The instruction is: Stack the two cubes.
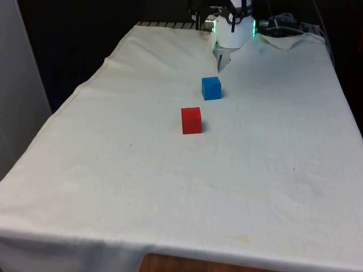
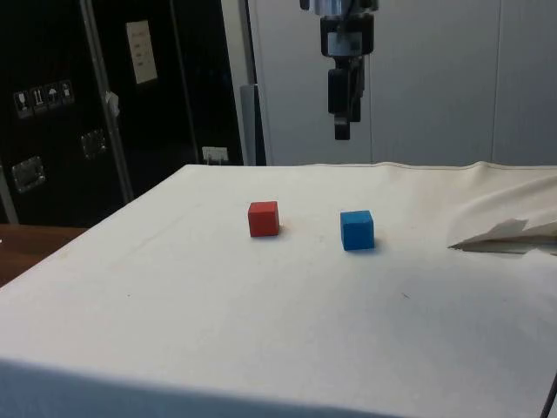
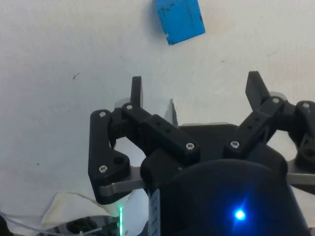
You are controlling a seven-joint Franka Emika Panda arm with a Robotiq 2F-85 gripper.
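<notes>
A red cube (image 1: 191, 120) (image 2: 263, 219) sits near the middle of the white cloth. A blue cube (image 1: 211, 88) (image 2: 357, 230) (image 3: 179, 19) rests a short gap away from it, further back and slightly towards the front view's right. The two cubes do not touch. My gripper (image 2: 343, 131) (image 3: 196, 88) hangs well above the table, roughly over the blue cube and a little behind it. It is open, its fingers (image 3: 137, 89) spread wide with nothing between them.
The cloth bunches into a raised fold (image 2: 505, 233) (image 1: 283, 41) near the robot's base. Flat cloth spreads around both cubes and towards the table's near edge (image 1: 187, 249). Dark cabinets (image 2: 87, 113) stand beyond the table's side.
</notes>
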